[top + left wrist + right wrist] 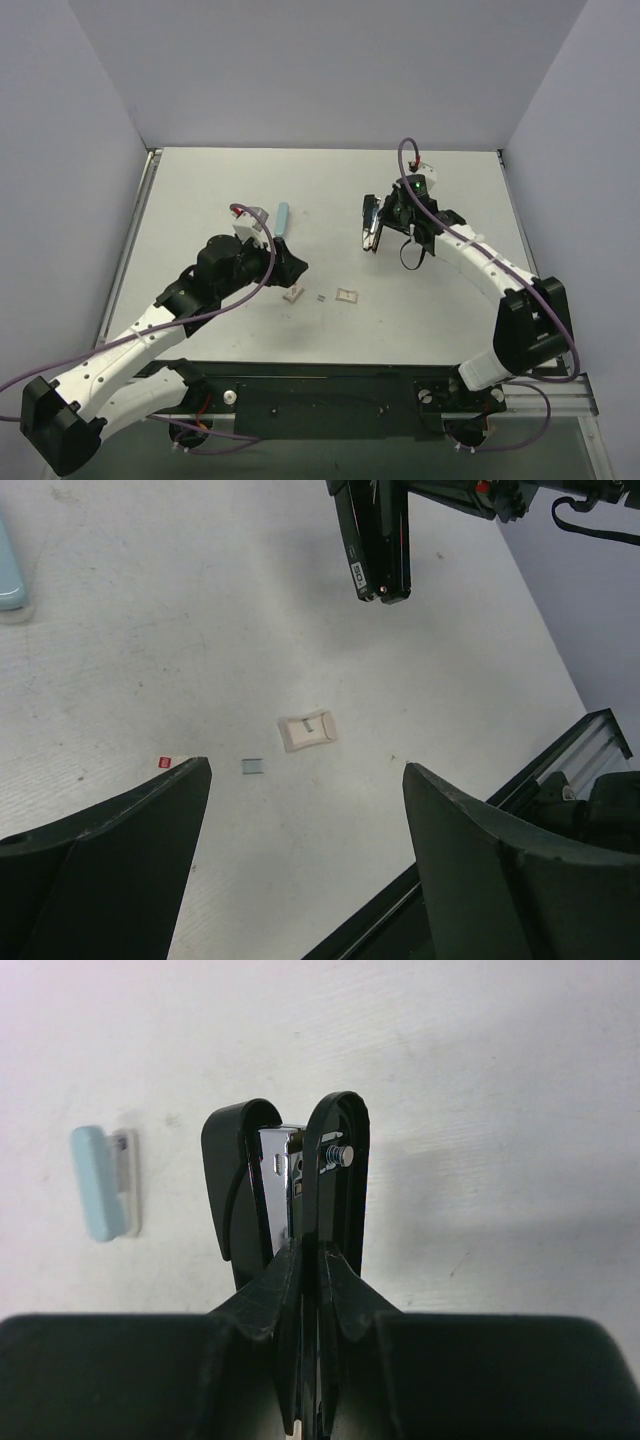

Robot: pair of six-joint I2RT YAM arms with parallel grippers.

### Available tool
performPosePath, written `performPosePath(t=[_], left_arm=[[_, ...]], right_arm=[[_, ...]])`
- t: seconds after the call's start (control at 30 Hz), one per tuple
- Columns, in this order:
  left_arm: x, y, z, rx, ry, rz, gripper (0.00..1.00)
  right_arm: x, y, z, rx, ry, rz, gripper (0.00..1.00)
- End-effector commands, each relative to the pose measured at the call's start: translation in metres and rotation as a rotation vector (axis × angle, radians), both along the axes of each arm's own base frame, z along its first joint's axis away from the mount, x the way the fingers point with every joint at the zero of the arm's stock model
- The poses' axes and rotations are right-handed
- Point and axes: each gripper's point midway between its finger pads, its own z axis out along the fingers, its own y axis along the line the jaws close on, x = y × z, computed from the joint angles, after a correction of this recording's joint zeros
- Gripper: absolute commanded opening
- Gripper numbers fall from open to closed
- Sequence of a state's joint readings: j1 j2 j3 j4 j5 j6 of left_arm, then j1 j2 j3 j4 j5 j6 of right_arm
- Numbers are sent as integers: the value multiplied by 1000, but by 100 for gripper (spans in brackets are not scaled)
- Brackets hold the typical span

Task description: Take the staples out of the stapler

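Note:
The black stapler (372, 222) hangs tip down above the right half of the table, and my right gripper (398, 214) is shut on it. In the right wrist view the fingers (275, 1285) pinch a thin black part of the stapler (335, 1160), whose two black arms stand slightly apart with the silvery strip (280, 1165) between them. Whether staples sit inside is hidden. My left gripper (295, 265) hovers over the table's middle, open and empty (305, 770). Ahead of it lies a small grey staple-like strip (251, 766), with the stapler (372, 540) beyond.
A light-blue bar (283, 217) lies at the back left of centre (100, 1183). Two small beige pieces (347, 295) (292, 295) rest near the grey strip (320, 297). A tiny red tag (166, 762) lies by the left finger. The table's front rail (560, 770) is close.

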State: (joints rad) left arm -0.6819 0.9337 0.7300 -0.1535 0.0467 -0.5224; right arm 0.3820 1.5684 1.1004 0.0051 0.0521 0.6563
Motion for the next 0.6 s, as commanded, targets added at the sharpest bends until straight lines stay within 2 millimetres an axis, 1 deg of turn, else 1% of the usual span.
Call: performPosePath(t=[0.0,0.03,0.13,0.17,0.2,0.23,0.3,0.33,0.37,0.4,0.43,0.47,0.57], left_arm=[[-12,-17,36,-155,-37,-75,88],[-13,-18,40,-175,-42,-78,88],[-19,-20,47,-226,-39,-96,89],[-20,-22,56,-260,-53,-100,89],[-22,-24,60,-280,-57,-115,89],[-24,-25,63,-301,-49,-117,89],[-29,-28,69,-339,-45,-138,89],[-30,-29,75,-366,-48,-144,89],[-31,-30,78,-379,-49,-148,89],[-33,-31,81,-399,-48,-156,89],[-34,-32,84,-408,-50,-161,89],[-36,-33,88,-425,-48,-170,89],[-39,-36,95,-461,-47,-183,89]], right_arm=[[-20,18,62,52,-181,72,0],[-25,18,67,43,-196,82,0],[-51,25,85,46,-255,116,0],[-58,31,88,52,-262,139,0],[-66,32,98,65,-288,153,0],[-74,36,100,61,-290,174,0],[-91,38,120,77,-339,200,0],[-96,40,121,76,-345,213,0],[-107,43,129,82,-363,232,0],[-111,44,132,80,-370,240,0],[-120,47,142,92,-398,256,0],[-126,46,140,81,-387,265,0],[-147,51,151,90,-419,299,0]])
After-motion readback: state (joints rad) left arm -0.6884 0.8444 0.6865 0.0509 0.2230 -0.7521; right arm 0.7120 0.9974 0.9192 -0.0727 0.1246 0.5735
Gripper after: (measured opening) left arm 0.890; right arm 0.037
